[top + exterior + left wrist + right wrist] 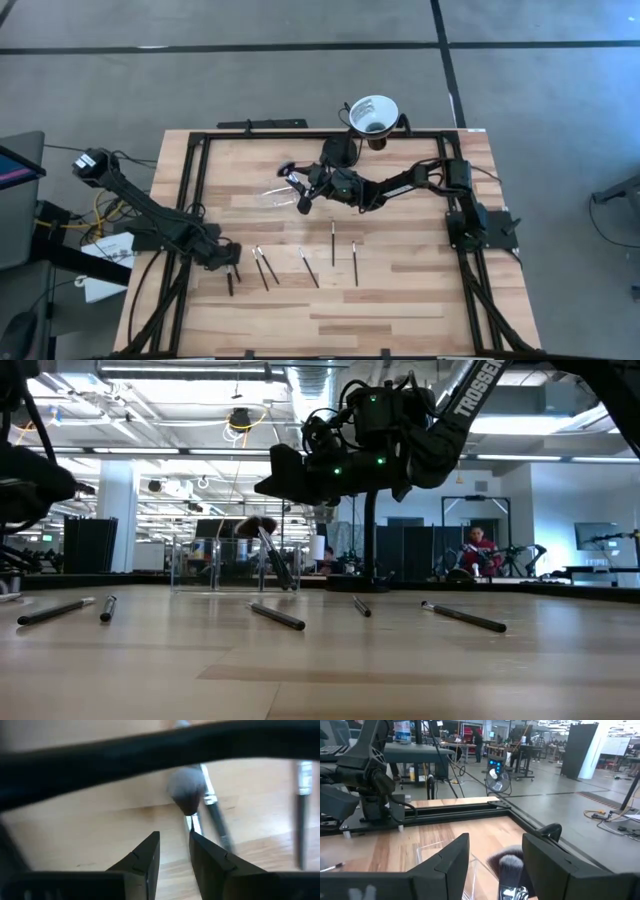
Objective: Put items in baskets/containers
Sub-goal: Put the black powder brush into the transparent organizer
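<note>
Nearest the low camera lie loose brushes on the wooden bench (pixel 400 290): one dark brush (pixel 277 616) at the middle, another brush (pixel 463 618) off to the side, and more toward the far edge.

My right tool (pixel 301 192) hangs over the clear cup (pixel 232 563), fingers parted, gripping nothing. Between my right fingers I see a fluffy brush head (pixel 510 866) and the cup's transparent rim below. That cup is hard to make out from above, little more than a pale glint (pixel 277 192) on the wood. From the low camera it seems to hold at least two brushes leaning inside, though I cannot count them for sure.

My left tool (pixel 231 256) sits low at the near left of the bench, fingers a little apart with nothing between them. Past them a blurred round-headed brush (pixel 187 795) lies on the wood, its handle partly hidden by my own finger. A dark bar crosses that wrist view and cuts off the top.

A row of brushes (pixel 310 267) stretches across the bench middle. A lamp with a white-lined shade stands at the far edge. Beyond is a large workshop with grey floor, ceiling lights, and a seated person (pixel 478 550).
</note>
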### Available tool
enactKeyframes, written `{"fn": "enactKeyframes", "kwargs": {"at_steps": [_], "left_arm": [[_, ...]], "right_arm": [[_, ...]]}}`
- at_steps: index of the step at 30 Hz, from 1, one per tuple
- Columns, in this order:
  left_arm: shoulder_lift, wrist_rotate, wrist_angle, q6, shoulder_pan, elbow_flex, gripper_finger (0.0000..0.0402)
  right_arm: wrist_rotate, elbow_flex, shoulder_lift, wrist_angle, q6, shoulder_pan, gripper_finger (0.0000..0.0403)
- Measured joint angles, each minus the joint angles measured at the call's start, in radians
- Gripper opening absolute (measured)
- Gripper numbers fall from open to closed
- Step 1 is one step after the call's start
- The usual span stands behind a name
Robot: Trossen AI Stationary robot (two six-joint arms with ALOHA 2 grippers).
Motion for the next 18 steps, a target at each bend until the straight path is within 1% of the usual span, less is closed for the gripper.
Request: {"fn": "enactKeyframes", "kwargs": {"at_steps": [2,8,13,18], "left_arm": [[0.0,-0.02,0.008,0.007,0.0,0.0,0.0102],[0.0,-0.024,0.02,0.022,0.0,0.0,0.0102],[0.0,-0.067,0.022,0.032,0.0,-0.002,0.0102],[0.023,-0.07,0.041,0.026,0.0,-0.041,0.0102]], "right_arm": [[0.0,0.0,0.0,0.0,0.0,0.0,0.0173],[0.0,0.0,0.0,0.0,0.0,0.0,0.0173],[0.0,0.0,0.0,0.0,0.0,0.0,0.0173],[0.0,0.0,0.0,0.0,0.0,0.0,0.0173]]}}
